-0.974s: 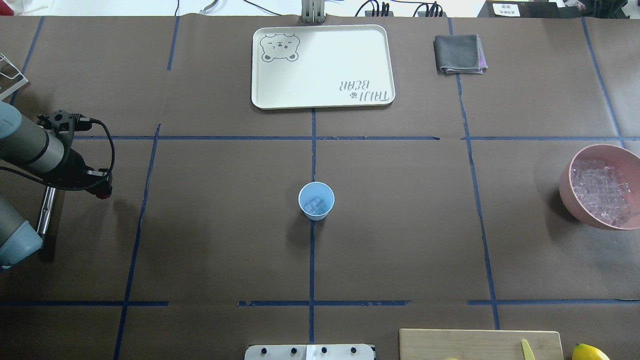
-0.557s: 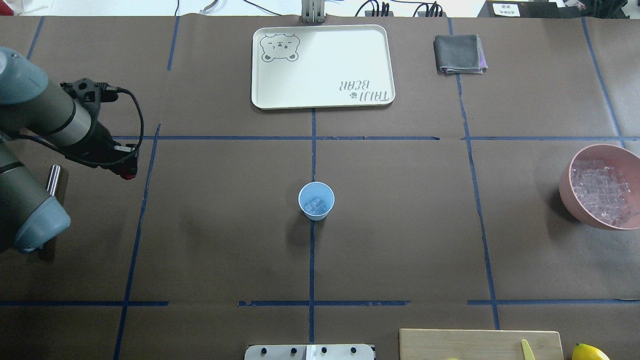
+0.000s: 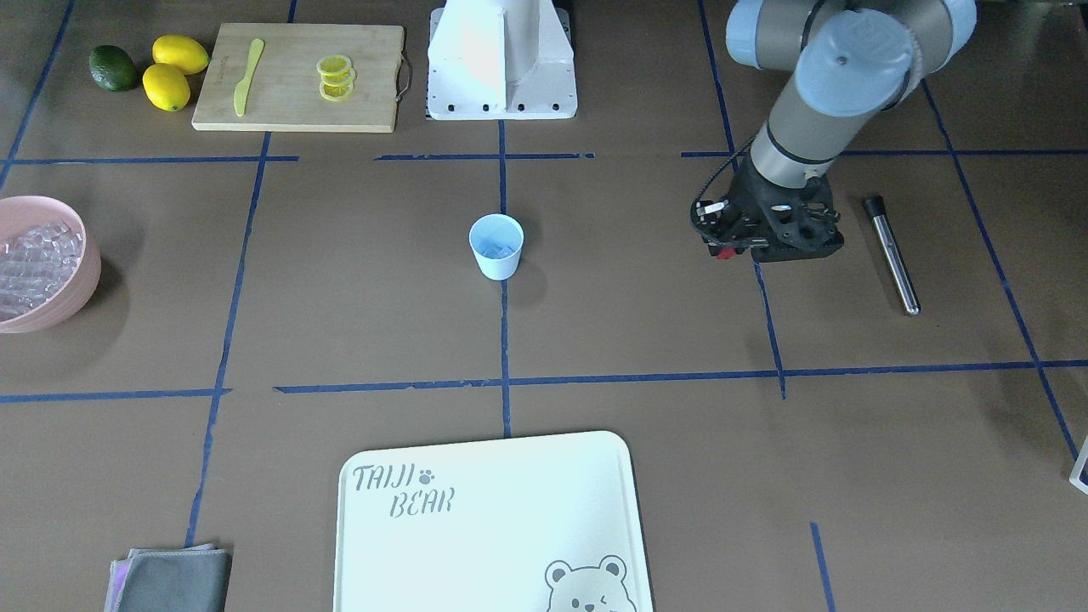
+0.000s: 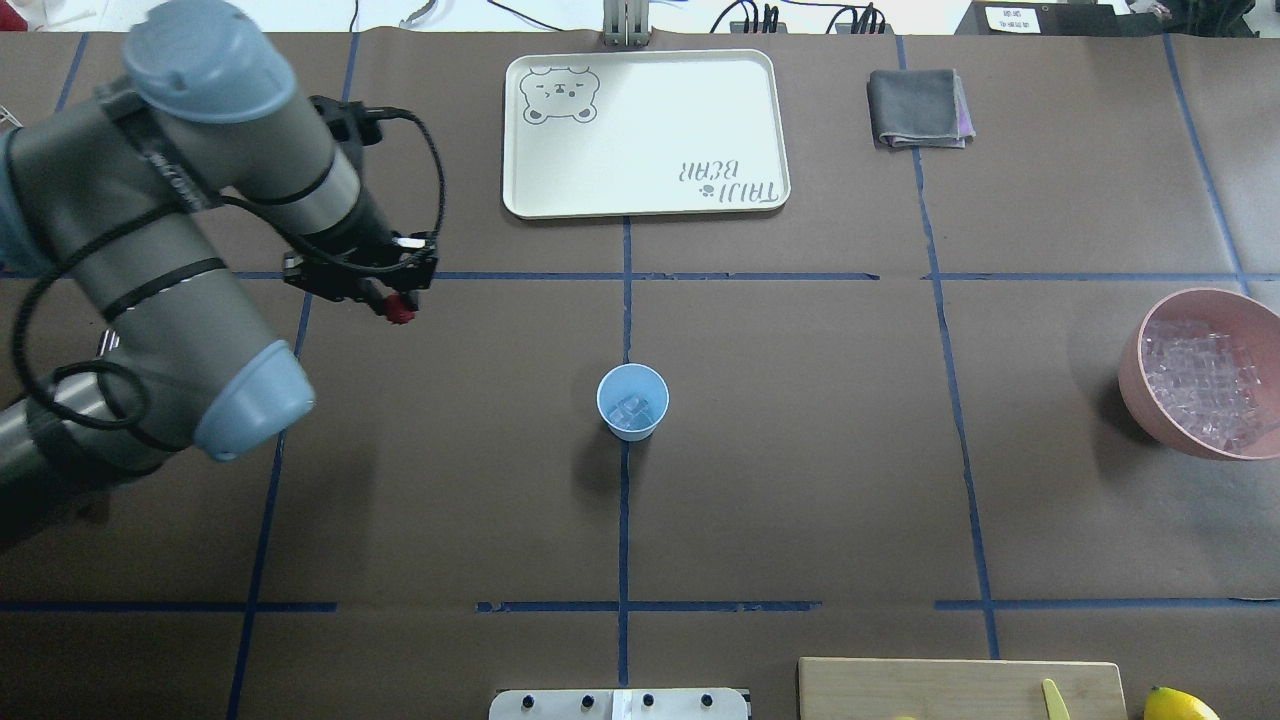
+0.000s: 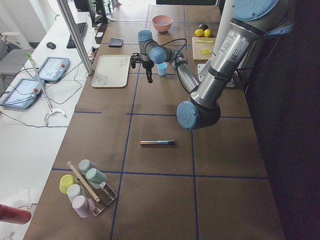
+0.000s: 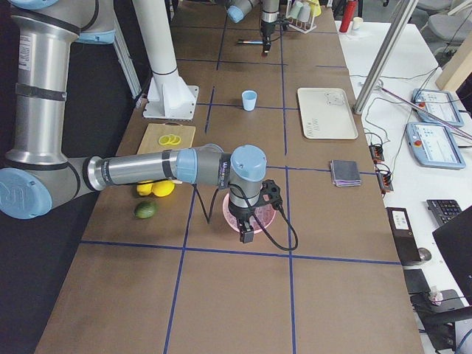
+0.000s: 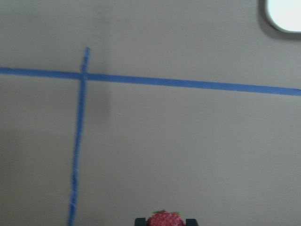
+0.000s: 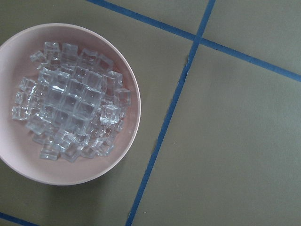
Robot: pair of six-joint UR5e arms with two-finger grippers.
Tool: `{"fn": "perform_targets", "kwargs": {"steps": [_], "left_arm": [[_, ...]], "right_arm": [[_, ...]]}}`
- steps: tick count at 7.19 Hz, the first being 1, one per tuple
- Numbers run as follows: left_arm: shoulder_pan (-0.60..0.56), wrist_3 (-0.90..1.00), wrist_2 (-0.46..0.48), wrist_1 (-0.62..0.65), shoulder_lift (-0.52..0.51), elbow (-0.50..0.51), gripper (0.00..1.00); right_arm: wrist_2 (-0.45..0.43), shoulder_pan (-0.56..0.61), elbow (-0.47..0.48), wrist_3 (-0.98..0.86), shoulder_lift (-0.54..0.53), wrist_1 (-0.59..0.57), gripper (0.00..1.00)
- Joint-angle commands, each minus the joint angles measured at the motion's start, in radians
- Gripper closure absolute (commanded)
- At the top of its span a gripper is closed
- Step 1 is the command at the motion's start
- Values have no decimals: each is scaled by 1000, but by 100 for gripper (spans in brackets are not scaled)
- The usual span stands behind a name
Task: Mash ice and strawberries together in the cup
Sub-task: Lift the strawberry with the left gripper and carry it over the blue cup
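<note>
Table (image 4: 800, 480) layout, everything referenced to cup.

Left arm (image 4: 200, 200) came in from cup's left with the wrist pointing down.

Tray (image 4: 650, 130) sat past cup, on the side away from the robot.

Bowl (image 4: 1130, 385) was well off to cup's right. Right gripper (image 6: 245, 236) hung over it, much farther from cup than the left one. It showed only in the side view, so I can't tell if its fingers were parted or closed.

Rod (image 3: 891, 255) lay flat, farther to cup's left than the left gripper.

Cup (image 4: 632, 400) stood upright on the centre tape line, mouth up, nothing touching it.

Left gripper (image 4: 398, 312) hung above the table, well apart from cup, on its left and slightly toward the tray side. Fingers (image 7: 139, 221) were closed on strawberry (image 7: 163, 219), pinched between both tips.

Ice (image 4: 632, 412): a few cubes were in cup's bottom, the bulk in bowl.

Key relation: cup lay to the right of the loaded fingers and a bit nearer the robot's base. My read is that the next move is a carry that way, then a release centred over the mouth. The berry looked far smaller than the mouth and roundish, so its orientation shouldn't matter. Mashing not yet begun.
</note>
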Motion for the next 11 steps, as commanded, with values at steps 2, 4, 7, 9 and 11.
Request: {"fn": "perform_targets", "kwargs": {"steps": [2,4,7,9,11], "left_arm": [[136,-279,104,-68,-286,262,100],[194,-318,127,-76,-300,264,100],[222,-327,127,-78,-301,258,94],[238,-324,125,-79,-293,258,68],[254,-319,125,-83,-293,255,28]], "right_arm": [[-2,0,-1,2,1,0,1],[0,0,1,2,1,-1,1],[-2,0,-1,2,0,-1,1],[-2,0,-1,2,0,-1,1],[-2,0,-1,2,0,0,1]]}}
